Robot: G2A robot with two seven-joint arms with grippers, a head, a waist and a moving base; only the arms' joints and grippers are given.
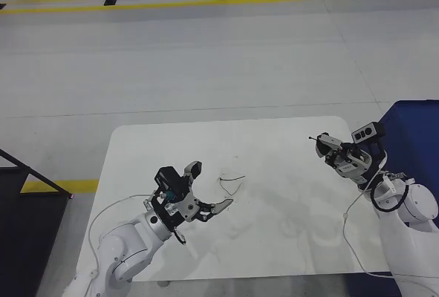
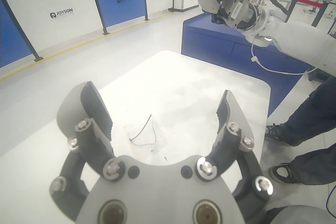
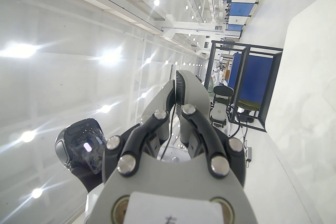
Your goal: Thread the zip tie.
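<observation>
On the desk, zip tie [image 1: 231, 181]: a thin dark strip, bent, lying flat near the middle, just ahead of the left pincer and not touching it.
Left pincer [image 1: 210, 187]: spread wide and empty, well above the desk [image 1: 293, 148], with the tie in front of the gap between its pads.
Right pincer [image 1: 322, 141]: pressed together and raised at the desk's edge on the robot's right, near a blue cabinet [image 1: 427, 141]. A thin dark strand seems to poke out from it, but I cannot tell whether that is a second tie.
Step in hand: none under way, both arms are holding still.
Picking the tie up well: the strip is slim and flat, so the pads should come right down to the surface and close across it near one end, leaving the tail free to feed. It looks springy and may flick away if clipped on its edge.
Surface: white, smooth, with rounded corners.
Room: pale grey floor [image 1: 204, 59] with a yellow line, and blue and white barrier panels [image 2: 118, 1] beyond.
</observation>
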